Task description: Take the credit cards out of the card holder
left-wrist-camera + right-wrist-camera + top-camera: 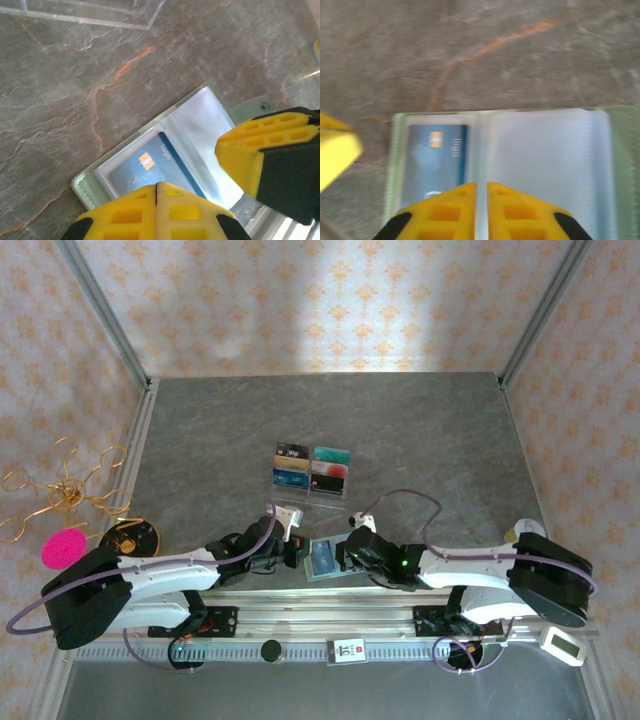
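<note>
An open card holder (325, 558) lies flat on the grey table (420, 440), close to the near edge and about midway along it. Its clear pockets face up. One blue card (435, 160) sits in a pocket on one half, and the other half looks empty. The snap tab (256, 106) sticks out from one short side.

The left gripper (156, 192) is at the holder's left end with its fingers pressed fully together. The right gripper (481, 192) is over the fold, its fingers almost together with only a thin slit between them. Whether either gripper pinches plastic cannot be told.

The step in hand appears to be drawing the blue card out. To do it well, one gripper would likely pin the holder's bare half flat. The other would then take the card's exposed edge alone, not the pocket film, and slide it straight along the pocket's opening.

The two grippers sit very close together over a small item, so they could knock each other.

Further back, towards the middle of the table, stands a clear tray (312, 472) of coloured cards, well apart. By the left edge are a black round object (130, 537), a pink disc (63, 548) and a gold wire stand (60, 490).
</note>
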Available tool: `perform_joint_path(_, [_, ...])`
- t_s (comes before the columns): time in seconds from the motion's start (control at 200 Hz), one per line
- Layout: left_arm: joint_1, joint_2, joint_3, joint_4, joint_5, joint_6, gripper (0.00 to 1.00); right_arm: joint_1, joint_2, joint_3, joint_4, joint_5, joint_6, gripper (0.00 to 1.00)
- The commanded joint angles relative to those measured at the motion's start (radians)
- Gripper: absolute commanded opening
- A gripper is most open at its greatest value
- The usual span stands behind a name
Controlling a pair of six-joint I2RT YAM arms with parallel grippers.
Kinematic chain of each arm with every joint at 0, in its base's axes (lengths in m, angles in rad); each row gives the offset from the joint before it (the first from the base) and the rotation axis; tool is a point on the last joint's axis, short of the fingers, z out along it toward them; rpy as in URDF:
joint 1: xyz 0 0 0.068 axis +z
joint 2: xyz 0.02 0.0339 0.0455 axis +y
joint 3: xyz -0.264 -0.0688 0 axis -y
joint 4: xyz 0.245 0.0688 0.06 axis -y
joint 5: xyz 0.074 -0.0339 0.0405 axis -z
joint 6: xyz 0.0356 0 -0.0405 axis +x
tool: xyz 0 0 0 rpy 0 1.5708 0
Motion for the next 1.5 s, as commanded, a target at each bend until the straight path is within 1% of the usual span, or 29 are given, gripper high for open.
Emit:
perform_joint_path(0.0, [-0.015, 0.007, -0.011, 0.036, 0.030, 0.010, 0.00, 0.000, -0.008, 0.057, 0.028, -0.054, -0.047, 0.15])
perform_joint_path(0.105, [-0.022, 0.054, -0.015, 0.056, 0.037, 0.003, 0.00, -0.039, 0.058, 0.065, 0.084, -0.160, -0.036, 0.15])
perform_joint_path(0.18, [-0.025, 0.079, -0.019, 0.071, 0.030, 0.001, 0.00, -0.063, 0.102, 0.072, 0.089, -0.195, -0.031, 0.16])
perform_joint_path(0.31, [-0.025, 0.122, -0.013, 0.089, 0.023, 0.007, 0.00, -0.088, 0.133, 0.065, 0.087, -0.203, -0.027, 0.17])
perform_joint_path(0.496, [-0.023, 0.167, 0.003, 0.045, -0.010, 0.021, 0.00, -0.110, 0.123, 0.038, 0.072, -0.183, -0.007, 0.17])
perform_joint_path(0.791, [-0.024, 0.208, 0.008, 0.047, -0.011, 0.040, 0.00, -0.110, 0.172, 0.017, 0.126, -0.234, 0.002, 0.17])
perform_joint_path(0.866, [-0.024, 0.217, 0.010, 0.050, -0.011, 0.044, 0.00, -0.110, 0.184, 0.013, 0.155, -0.259, 0.007, 0.16])
perform_joint_path(0.906, [-0.023, 0.223, 0.012, 0.054, -0.005, 0.046, 0.00, -0.110, 0.195, 0.015, 0.161, -0.268, 0.008, 0.14])
perform_joint_path(0.986, [-0.024, 0.231, 0.012, 0.058, 0.002, 0.044, 0.00, -0.109, 0.194, 0.017, 0.152, -0.246, 0.016, 0.07])
perform_joint_path(1.081, [-0.023, 0.221, 0.005, 0.054, -0.003, 0.043, 0.00, -0.110, 0.161, 0.003, 0.124, -0.185, 0.039, 0.04])
perform_joint_path(1.136, [-0.022, 0.211, -0.003, 0.057, -0.003, 0.043, 0.00, -0.110, 0.134, -0.009, 0.104, -0.145, 0.057, 0.00])
perform_joint_path(1.261, [-0.013, 0.199, -0.017, 0.062, -0.004, 0.047, 0.00, -0.108, 0.067, -0.053, 0.095, -0.095, 0.094, 0.00])
perform_joint_path(1.492, [0.013, 0.158, -0.012, 0.065, 0.022, 0.054, 0.00, -0.108, 0.018, -0.082, 0.097, -0.096, 0.105, 0.00])
